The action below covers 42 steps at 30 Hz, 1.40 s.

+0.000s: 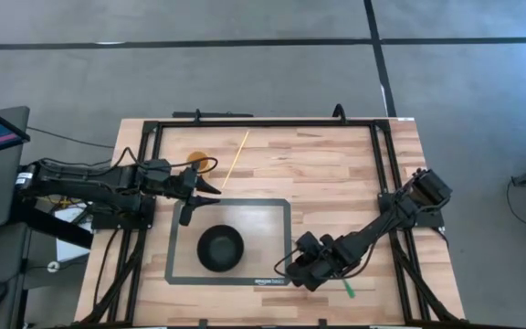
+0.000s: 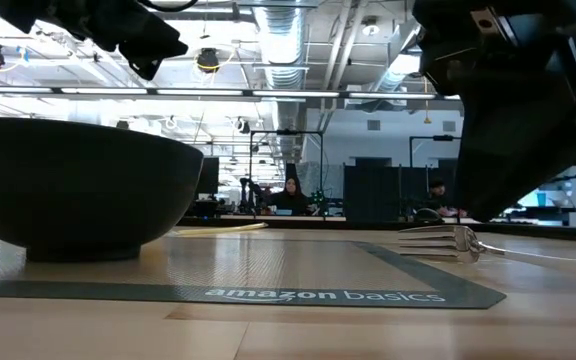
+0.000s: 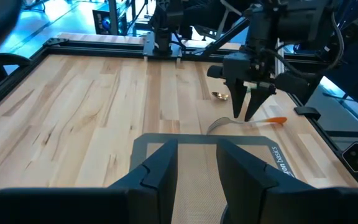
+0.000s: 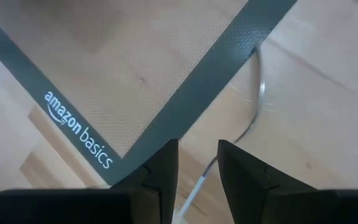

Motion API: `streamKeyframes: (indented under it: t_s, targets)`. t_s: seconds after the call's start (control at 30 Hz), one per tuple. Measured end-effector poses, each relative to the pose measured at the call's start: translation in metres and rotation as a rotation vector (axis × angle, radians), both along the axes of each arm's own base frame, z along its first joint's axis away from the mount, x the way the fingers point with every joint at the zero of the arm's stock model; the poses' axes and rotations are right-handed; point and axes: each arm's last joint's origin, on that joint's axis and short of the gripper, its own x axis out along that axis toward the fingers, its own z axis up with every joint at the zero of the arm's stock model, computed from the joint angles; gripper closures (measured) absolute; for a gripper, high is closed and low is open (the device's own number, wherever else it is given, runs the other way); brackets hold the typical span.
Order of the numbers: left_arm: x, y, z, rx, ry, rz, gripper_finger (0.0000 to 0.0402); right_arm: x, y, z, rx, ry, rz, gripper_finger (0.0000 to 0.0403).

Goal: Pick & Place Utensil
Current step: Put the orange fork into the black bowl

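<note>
The mat (image 4: pixel 142 81) reads "amazon basics" in white along its near edge. A silver fork (image 2: pixel 448 241) lies off its right corner beneath the spread right gripper (image 4: pixel 197 163); left gripper (image 3: pixel 194 163) also spread.

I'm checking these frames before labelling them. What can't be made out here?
- Fork: in the high view the right gripper covers it; only the green handle tip shows.
- Bowl: its inside is hidden by its wall in the low view.
- Small gold object: too small to identify in the left wrist view.
</note>
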Motion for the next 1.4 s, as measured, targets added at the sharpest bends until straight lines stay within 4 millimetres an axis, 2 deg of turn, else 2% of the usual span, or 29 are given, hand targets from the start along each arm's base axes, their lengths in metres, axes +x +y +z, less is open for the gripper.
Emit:
streamKeyframes:
  t_s: [0.3, 0.67, 0.8, 0.97, 1.1, 1.27, 1.4]
  targets:
    - [0.000, 0.000, 0.001, 0.002, -0.008, -0.001, 0.0289, 0.000, 0.008, -0.024, -0.001, 0.048, -0.002, 0.0297]
    - [0.000, 0.000, 0.002, 0.010, -0.018, -0.003, 0.0289, 0.004, 0.004, -0.030, -0.009, 0.065, -0.024, 0.0298]
    - [0.000, 0.000, 0.002, 0.010, -0.019, -0.003, 0.0289, 0.005, 0.000, -0.029, -0.006, 0.070, -0.033, 0.0325]
    - [0.001, 0.000, 0.002, 0.010, -0.023, -0.003, 0.0289, 0.005, -0.001, -0.028, -0.013, 0.078, -0.016, 0.0389]
    - [0.001, 0.000, 0.002, 0.010, -0.025, -0.003, 0.0289, 0.005, -0.002, -0.017, -0.014, 0.059, 0.027, 0.0388]
    - [0.001, 0.000, 0.005, 0.009, -0.054, -0.003, 0.0289, 0.008, -0.010, 0.024, 0.064, -0.063, 0.022, 0.0398]
    - [0.002, 0.000, 0.008, 0.008, -0.091, -0.003, 0.0289, 0.020, -0.023, 0.061, 0.173, -0.231, 0.106, 0.0394]
